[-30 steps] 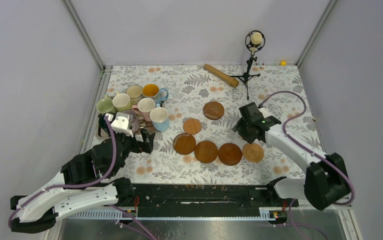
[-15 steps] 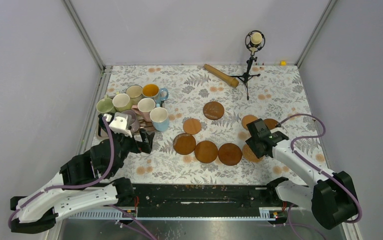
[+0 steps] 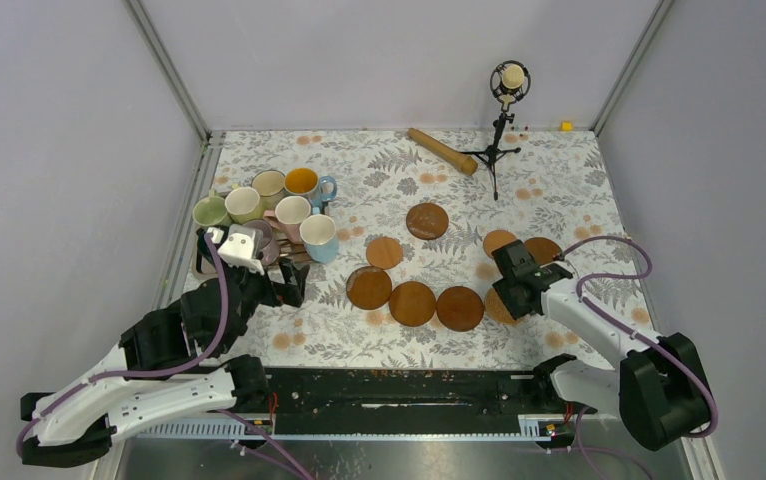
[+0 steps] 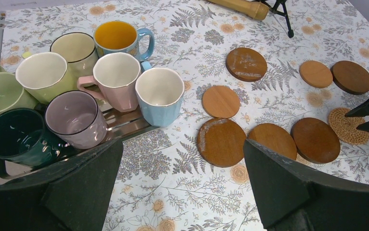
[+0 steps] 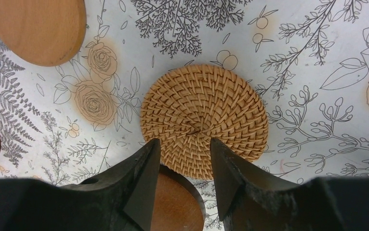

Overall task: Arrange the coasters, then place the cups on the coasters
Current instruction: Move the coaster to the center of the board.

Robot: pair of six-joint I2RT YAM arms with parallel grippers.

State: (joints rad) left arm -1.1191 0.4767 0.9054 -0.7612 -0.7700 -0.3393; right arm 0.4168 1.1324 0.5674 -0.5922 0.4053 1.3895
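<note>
Several cups huddle at the left on a metal tray: blue with yellow inside, pink, light blue, mauve, dark green. Wooden coasters lie in a loose row mid-table, with two more at the right. My right gripper hangs low over the near edge of a woven coaster, jaws narrowed but apart, nothing gripped. A dark coaster lies beside it. My left gripper stands wide open and empty, near the tray.
A microphone on a small tripod and a wooden rolling pin stand at the back. Enclosure walls rise on the left, right and far sides. The flowered cloth covers the table.
My right gripper has swung toward the near side, over the woven coaster, uncovering two coasters behind it. Its jaws have narrowed. The left arm has stayed still.
</note>
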